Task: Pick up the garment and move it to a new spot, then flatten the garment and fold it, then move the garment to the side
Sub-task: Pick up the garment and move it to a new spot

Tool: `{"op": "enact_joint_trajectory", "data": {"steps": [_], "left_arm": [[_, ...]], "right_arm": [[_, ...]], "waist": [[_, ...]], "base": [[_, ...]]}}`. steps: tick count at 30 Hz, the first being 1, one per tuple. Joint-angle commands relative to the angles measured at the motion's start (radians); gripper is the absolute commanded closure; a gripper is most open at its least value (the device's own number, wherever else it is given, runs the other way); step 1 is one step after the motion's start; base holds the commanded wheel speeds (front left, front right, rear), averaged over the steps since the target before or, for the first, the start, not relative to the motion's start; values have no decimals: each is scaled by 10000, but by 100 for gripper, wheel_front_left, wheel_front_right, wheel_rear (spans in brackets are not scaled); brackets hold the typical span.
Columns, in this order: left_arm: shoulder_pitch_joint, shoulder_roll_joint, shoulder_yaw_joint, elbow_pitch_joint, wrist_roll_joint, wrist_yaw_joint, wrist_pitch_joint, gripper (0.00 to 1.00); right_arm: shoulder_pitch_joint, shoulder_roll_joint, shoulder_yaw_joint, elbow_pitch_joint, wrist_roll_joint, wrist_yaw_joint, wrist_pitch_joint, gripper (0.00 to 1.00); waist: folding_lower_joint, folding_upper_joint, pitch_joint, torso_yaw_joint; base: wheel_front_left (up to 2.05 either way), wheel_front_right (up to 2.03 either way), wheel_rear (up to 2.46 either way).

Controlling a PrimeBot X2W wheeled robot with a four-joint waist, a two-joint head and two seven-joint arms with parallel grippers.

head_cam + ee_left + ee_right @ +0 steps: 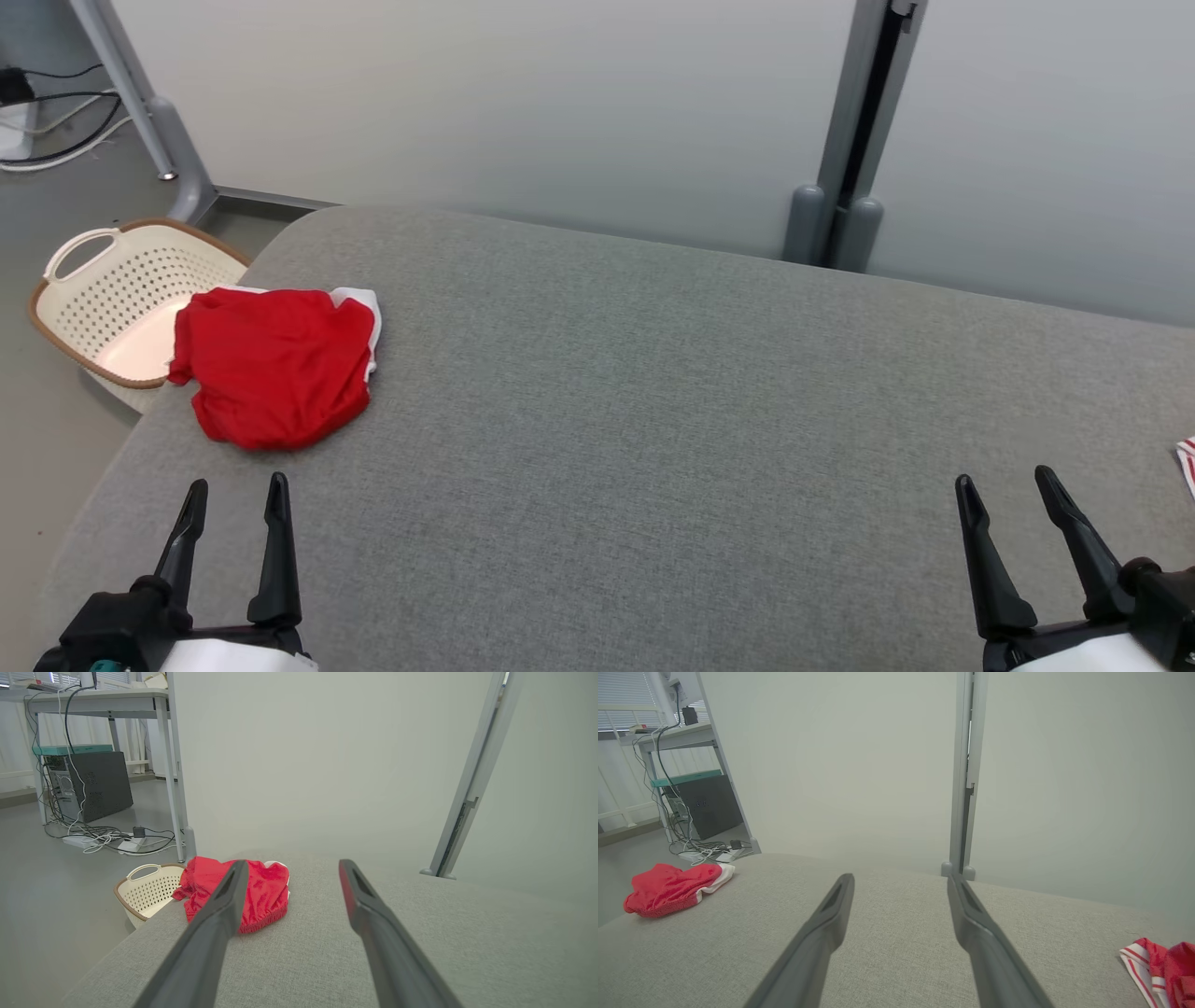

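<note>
The garment (275, 369) lies on the grey table (653, 420) at its left edge, ahead of the left gripper (238, 483) and near its fingertips without touching them. In the left wrist view the left finger crosses in front of the cloth. That gripper's 2 fingers stand spread with nothing between them. The right gripper (1003, 476), well apart from the garment on the table's other side, is spread and empty too. The garment is a bright red, loosely bunched heap with a white band along its far side and a gathered hem facing the robot. A cream basket (112, 289) sits on the floor just beside it. A red-and-white striped cloth (1187, 462) lies at the table's right edge.
</note>
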Motion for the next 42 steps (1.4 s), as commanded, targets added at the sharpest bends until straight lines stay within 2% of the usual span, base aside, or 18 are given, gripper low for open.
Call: {"op": "enact_joint_trajectory", "data": {"steps": [1,15,21,24,29,34,35,41,42], "left_arm": [[-21,47,29,-25,21,-6,-65,0],[-294,107,28,103,235,183,-170,0],[-1384,-94,-102,651,176,29,-229,0],[-2391,-239,-70,1556,27,-207,-270,0],[-4412,-336,208,3767,-271,-853,-327,0],[-6359,-208,525,6372,-426,-1538,-341,0],[-7022,-165,575,7393,-427,-1725,-342,0],[-8371,-43,634,10210,-640,-2011,-180,0],[-8545,-20,681,10539,-695,-2008,-196,9]], "right_arm": [[42,-38,31,-68,-31,-11,67,0],[-183,-175,60,-207,-87,-12,232,0],[-513,-336,22,-571,-189,-12,438,0],[-800,-472,-21,-880,-291,-12,643,0],[-1401,-724,-134,-1464,-418,-12,944,0],[-1941,-868,-259,-1870,-506,-10,1120,0],[-2072,-891,-315,-1965,-539,-10,1117,0],[-2361,-885,-323,-1955,-583,-10,1056,0],[-2386,-884,-330,-1919,-586,-10,1036,0]], "waist": [[0,0,-42,252],[0,0,177,350],[0,0,1024,177],[0,0,1777,20],[0,0,3203,-297],[0,0,4411,-482],[0,0,4738,-507],[0,0,5242,-586],[0,0,5263,-595]], "base": [[0,0,0],[0,0,0],[0,0,0],[0,0,0],[0,0,0],[0,0,0],[0,0,0],[0,0,0],[0,0,0]]}}
